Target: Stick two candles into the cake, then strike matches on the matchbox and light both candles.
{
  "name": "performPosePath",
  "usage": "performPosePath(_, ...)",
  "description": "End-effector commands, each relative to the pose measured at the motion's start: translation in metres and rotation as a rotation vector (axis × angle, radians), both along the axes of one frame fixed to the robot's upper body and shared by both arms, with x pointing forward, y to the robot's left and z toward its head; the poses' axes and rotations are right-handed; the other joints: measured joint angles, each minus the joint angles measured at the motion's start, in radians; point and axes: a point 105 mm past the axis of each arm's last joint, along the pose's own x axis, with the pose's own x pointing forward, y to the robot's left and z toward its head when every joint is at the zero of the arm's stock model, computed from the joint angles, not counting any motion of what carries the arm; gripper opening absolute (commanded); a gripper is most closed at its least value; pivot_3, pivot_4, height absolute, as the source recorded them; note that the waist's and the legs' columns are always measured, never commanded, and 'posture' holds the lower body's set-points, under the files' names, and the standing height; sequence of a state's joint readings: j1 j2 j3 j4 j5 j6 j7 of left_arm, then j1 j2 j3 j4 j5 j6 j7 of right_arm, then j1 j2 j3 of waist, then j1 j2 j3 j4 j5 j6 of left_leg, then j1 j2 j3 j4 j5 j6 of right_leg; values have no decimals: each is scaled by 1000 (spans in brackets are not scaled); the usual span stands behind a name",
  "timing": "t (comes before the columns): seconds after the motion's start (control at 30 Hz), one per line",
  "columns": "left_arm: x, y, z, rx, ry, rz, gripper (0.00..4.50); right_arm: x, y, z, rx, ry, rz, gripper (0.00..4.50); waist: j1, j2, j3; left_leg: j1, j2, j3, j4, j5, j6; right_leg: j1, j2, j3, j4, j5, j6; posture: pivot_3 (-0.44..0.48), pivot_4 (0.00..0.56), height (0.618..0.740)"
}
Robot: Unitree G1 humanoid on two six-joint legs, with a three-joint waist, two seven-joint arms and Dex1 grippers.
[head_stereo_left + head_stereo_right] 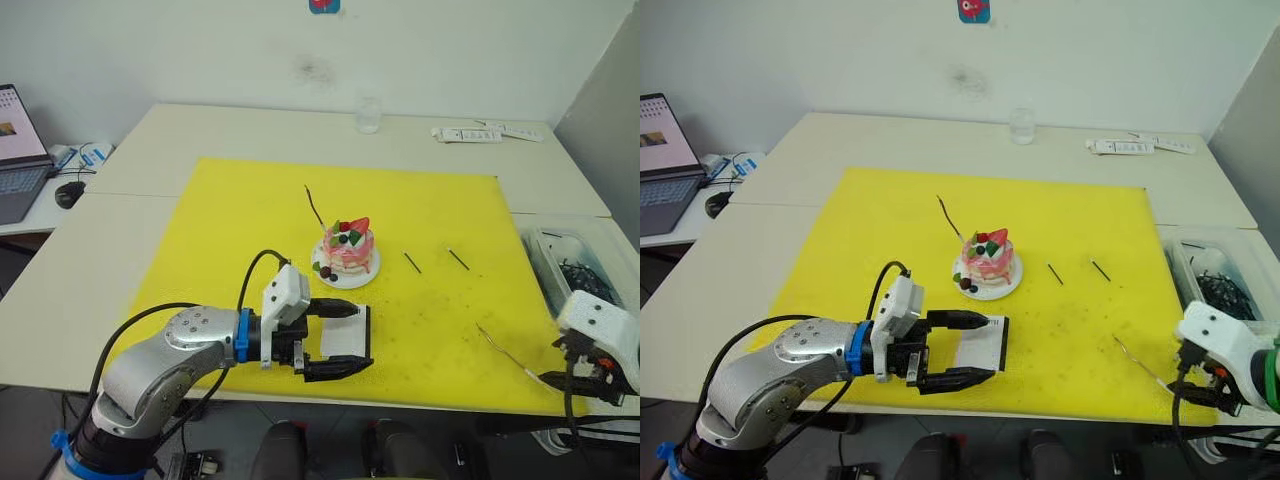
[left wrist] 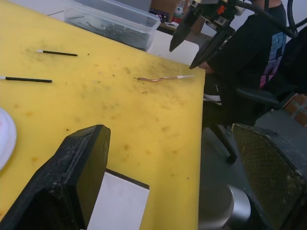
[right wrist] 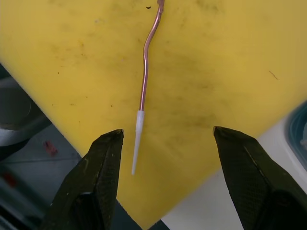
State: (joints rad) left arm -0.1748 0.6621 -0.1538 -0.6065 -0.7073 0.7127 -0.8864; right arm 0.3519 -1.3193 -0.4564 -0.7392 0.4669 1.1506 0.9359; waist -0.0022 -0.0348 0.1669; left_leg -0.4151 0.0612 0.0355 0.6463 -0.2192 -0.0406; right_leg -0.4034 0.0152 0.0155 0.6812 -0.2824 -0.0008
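Spread wide around the matchbox [image 1: 345,338] at the mat's near edge, left gripper [image 1: 340,340] grips nothing, while right gripper [image 3: 165,167] gapes empty before a loose candle [image 3: 144,91] at near right.

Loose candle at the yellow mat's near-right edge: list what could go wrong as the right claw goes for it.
1. The thin reddish candle with a pale tip lies near the edge of the yellow foam mat; a nudge from the open right claw might tip it off.
2. It lies flat and is very thin, so the black fingers may close over it without catching.
3. It is bent, so it could roll when touched.
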Motion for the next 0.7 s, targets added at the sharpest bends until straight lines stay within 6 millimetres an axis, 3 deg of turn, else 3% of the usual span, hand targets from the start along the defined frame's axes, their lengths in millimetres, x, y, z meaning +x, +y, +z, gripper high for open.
performPosePath(0.03,-8,-6,9,-20,-63,-32,4500,1,1,-7,-12,52,-14,3099,1,0,0,-1,0,0,0,0,0,0,0,0,0,0,0,0,150,740)
performPosePath(0.33,-11,-7,10,-34,-71,-36,4500,7,0,-22,-30,94,-10,3099,0,0,0,-1,0,0,0,0,0,-1,0,0,0,0,0,0,150,740)
performPosePath(0.43,-11,-8,10,-37,-73,-36,4500,8,2,-24,-10,102,-10,2516,0,0,0,0,0,0,0,0,0,-1,0,0,0,0,0,0,150,740)
performPosePath(0.63,-11,-11,8,-42,-73,-40,4500,11,9,-26,13,109,-1,351,0,0,0,0,0,0,0,0,0,-1,0,0,0,0,0,0,150,740)
performPosePath(0.7,-10,-12,8,-41,-75,-42,4500,12,11,-25,24,112,2,38,0,0,0,0,0,1,0,0,0,-1,0,0,0,0,0,0,150,740)
